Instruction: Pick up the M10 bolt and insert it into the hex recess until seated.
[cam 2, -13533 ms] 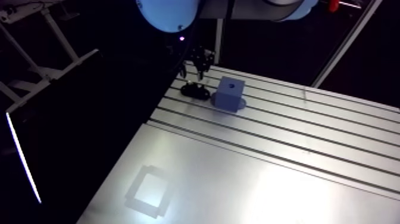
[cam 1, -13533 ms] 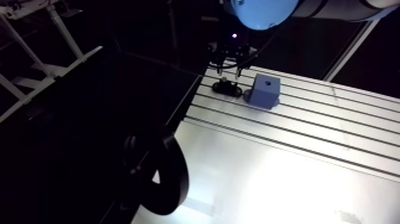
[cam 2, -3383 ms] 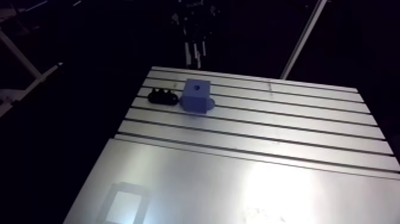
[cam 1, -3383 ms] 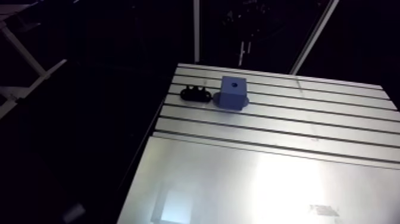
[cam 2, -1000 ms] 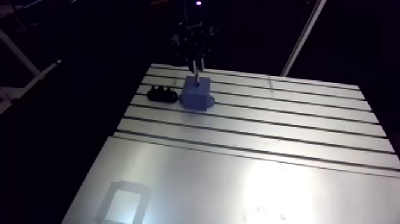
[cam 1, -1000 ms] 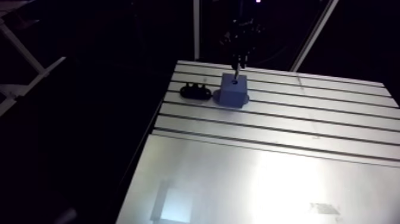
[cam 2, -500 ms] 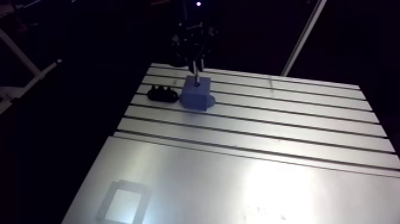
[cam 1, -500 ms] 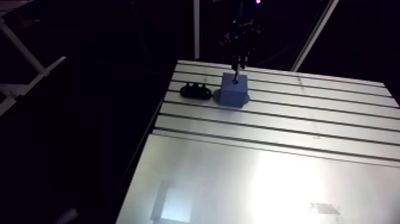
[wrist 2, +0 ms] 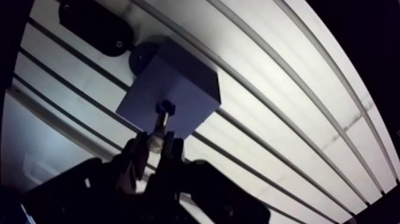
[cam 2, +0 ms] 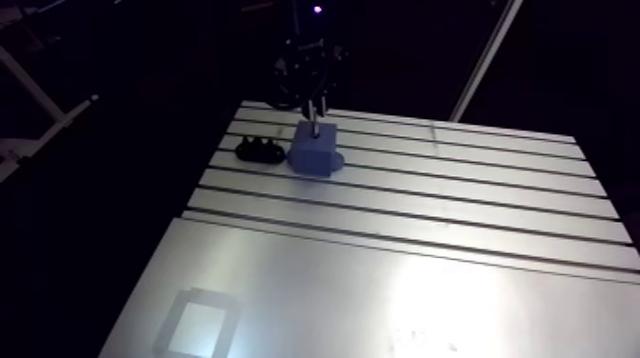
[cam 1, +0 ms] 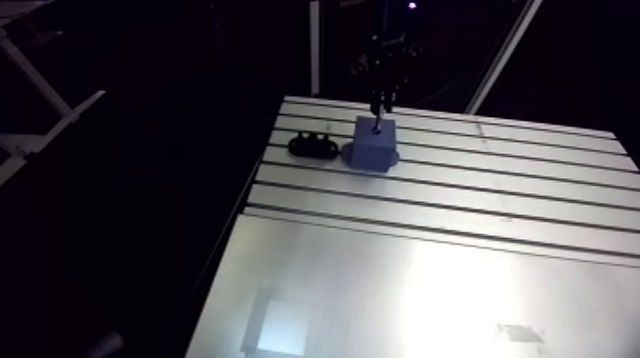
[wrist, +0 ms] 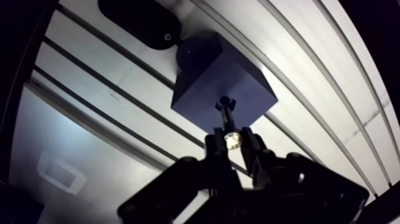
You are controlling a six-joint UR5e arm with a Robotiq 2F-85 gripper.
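My tool is clamped on the M10 bolt. The bolt's upper end is pinched between the two fingers and its shank hangs straight down under the tool, so I judge the pick-up done. The shank's tip meets the dark hex recess in the top face of the blue block, directly beneath my tool. I cannot tell whether the tip has entered or only touches the mouth. Most of the shank shows above the block, so the bolt is not seated. By my reckoning, I have yet to press down until it bottoms, then let go. To the left of the block, a black holder lies on the table.
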